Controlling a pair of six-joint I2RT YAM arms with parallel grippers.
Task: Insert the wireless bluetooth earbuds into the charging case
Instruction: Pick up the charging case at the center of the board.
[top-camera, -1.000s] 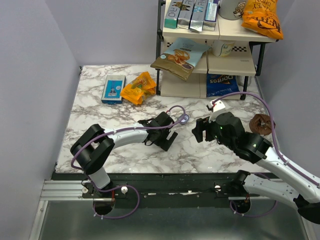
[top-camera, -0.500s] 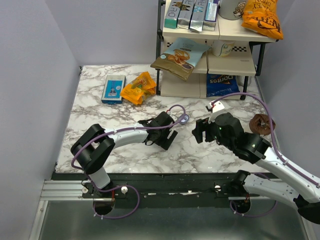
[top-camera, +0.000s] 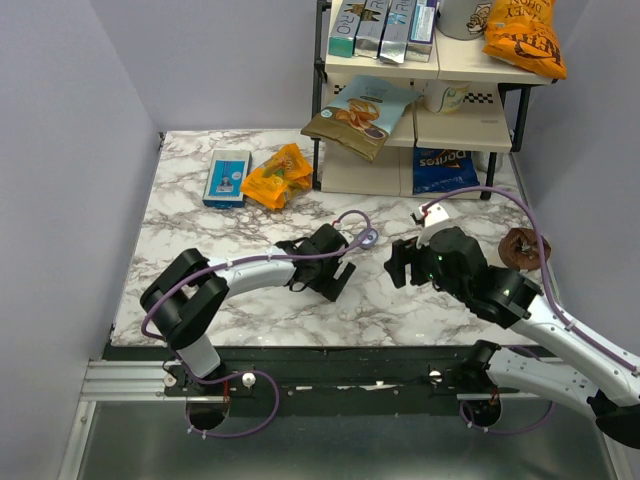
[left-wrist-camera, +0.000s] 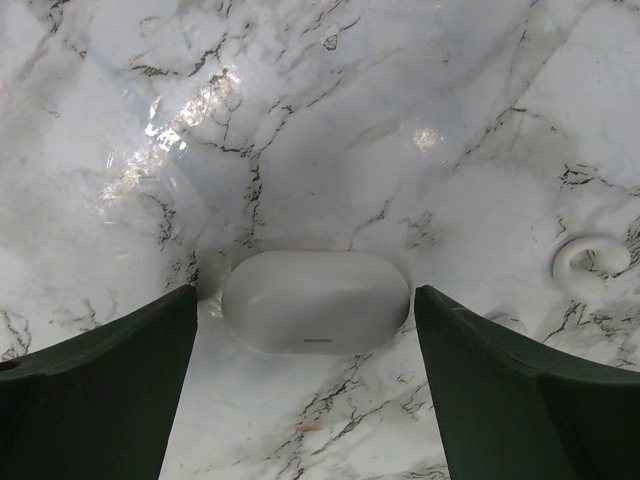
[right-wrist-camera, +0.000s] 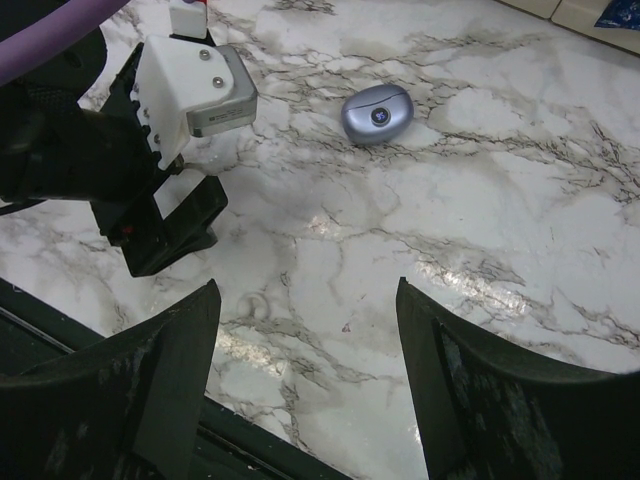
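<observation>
A small blue-lilac puck with a pale centre lies on the marble table between the two arms; it also shows in the right wrist view. My left gripper is open and low over the table, just near-left of the puck. In the left wrist view its fingers flank the charging case, a pale oval closed shell with a thin slot, without touching it. My right gripper is open and empty, above bare marble to the right of the puck. No purple earbuds show in any view.
A shelf rack with snack bags stands at the back right. A blue box and an orange bag lie at the back left. A brown object sits at the right edge. The table's front edge is close.
</observation>
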